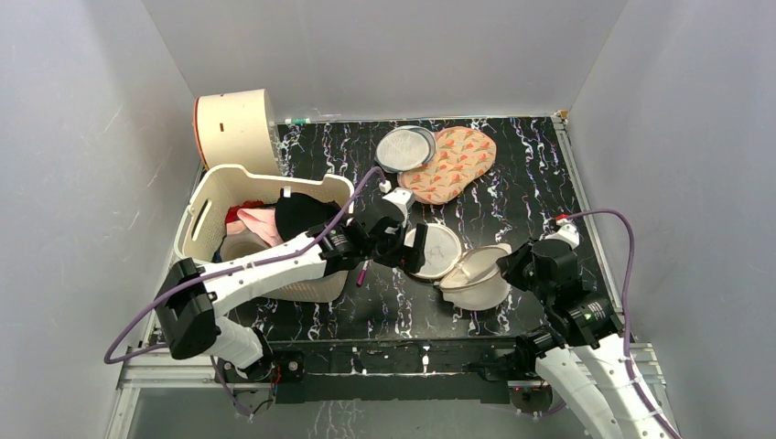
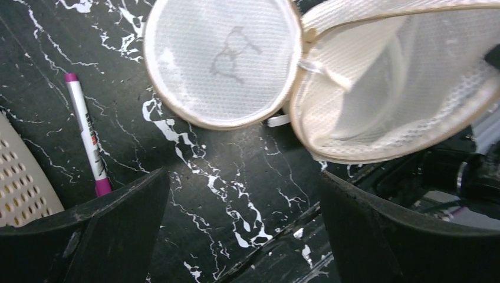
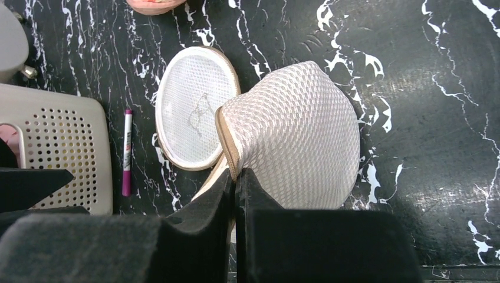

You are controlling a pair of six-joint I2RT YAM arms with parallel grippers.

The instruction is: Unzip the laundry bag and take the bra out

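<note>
Laundry bag [image 1: 476, 283]: unzipped on the black marble table [image 1: 522, 197], between the two arms; the flat face with the bra drawing lies on the table and the dome half tilts up beside it, joined at one edge.
Inside of the bag: only pale mesh shows.
Right gripper [image 3: 236, 177]: fingers pressed together on the dome half's beige rim.
Left gripper [image 2: 242, 183]: jaws spread wide, holding nothing, above the table at the flat face's near edge.
Bra [image 1: 259, 222]: pink cloth bunched in the white basket [image 1: 203, 197], beside a black garment.
Pen [image 2: 88, 135]: purple-capped, lying between basket and bag.
</note>
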